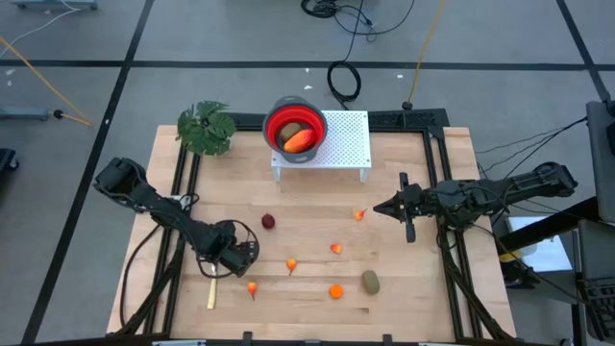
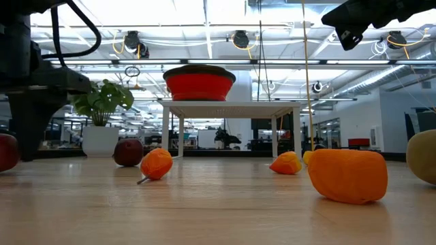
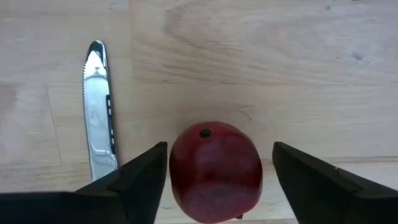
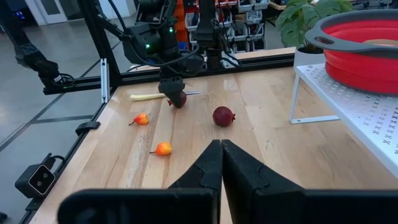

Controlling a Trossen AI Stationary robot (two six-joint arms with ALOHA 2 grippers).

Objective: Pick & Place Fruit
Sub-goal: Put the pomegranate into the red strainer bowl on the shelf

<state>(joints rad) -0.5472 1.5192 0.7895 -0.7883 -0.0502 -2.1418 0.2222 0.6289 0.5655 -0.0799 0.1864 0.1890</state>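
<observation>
- Left wrist view: the left gripper [image 3: 214,180] has its two dark fingers spread wide, one on each side of a dark red ball [image 3: 215,169]. A small gap shows between the ball and each finger, so nothing is clamped.
- Beside that ball lies a knife [image 3: 101,112], its serrated blade flat on the wooden table [image 3: 261,56], just past one finger.
- High view: the left gripper [image 1: 233,252] is low over the near-left part of the table [image 1: 423,288], with the knife's pale-yellow handle [image 1: 211,294] just beside it.
- A second dark red ball [image 1: 268,221] rests a little farther in, apart from the gripper.
- Several tiny orange pieces are scattered over the middle: one [image 1: 252,286] near the left gripper, others [image 1: 290,263] [image 1: 335,248] [image 1: 336,290] further right, one [image 1: 359,215] just ahead of the right gripper.
- An olive-brown oval [image 1: 370,282] lies near the front edge.
- The elongated red-orange piece [image 1: 300,140] sits in the red bowl [image 1: 274,123] on a white perforated stand [image 1: 351,144], with the other olive-brown oval behind it.
- The right gripper [image 1: 380,207] waits above the table's right side, fingers pressed together and holding nothing.
- A green leafy plant [image 1: 206,127] stands at the far-left corner.
</observation>
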